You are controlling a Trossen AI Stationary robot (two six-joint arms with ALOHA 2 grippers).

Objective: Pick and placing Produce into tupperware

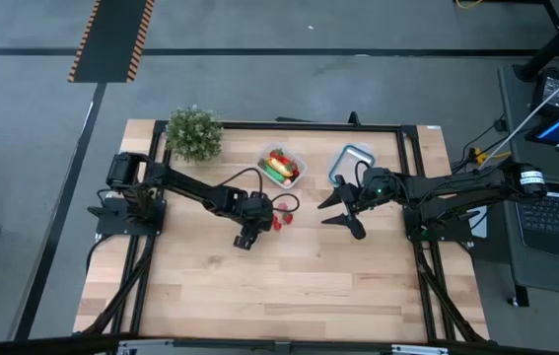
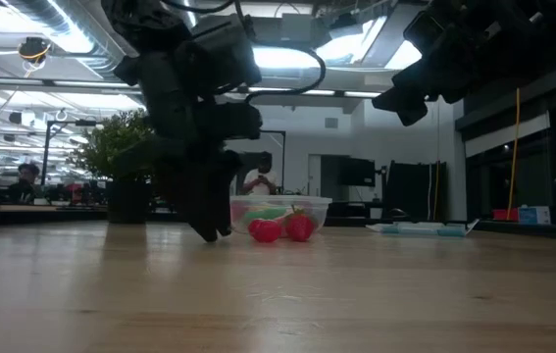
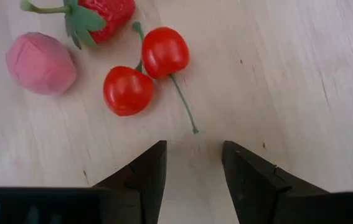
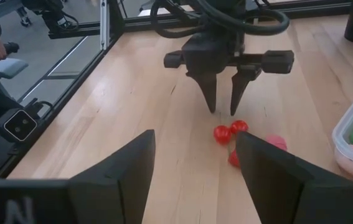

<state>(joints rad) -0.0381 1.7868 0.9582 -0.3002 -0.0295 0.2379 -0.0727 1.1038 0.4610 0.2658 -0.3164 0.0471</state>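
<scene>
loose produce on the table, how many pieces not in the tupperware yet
3: a cherry pair, a strawberry and a pink piece, all clustered just ahead of the open left gripper. Others may be hidden.

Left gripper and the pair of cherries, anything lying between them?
Nothing: in the left wrist view, only bare wood separates the open left gripper from the cherries.

Left arm reaches in from the tabletop's left side toward the middle, wrist bent down; left claw (image 4: 221, 93) points straight down, tips close above the wood, fingers (image 3: 148, 171) parted, nothing between them. Right arm stretches in from the right, raised; right claw (image 1: 341, 209) spread open, empty, facing the left one.
</scene>
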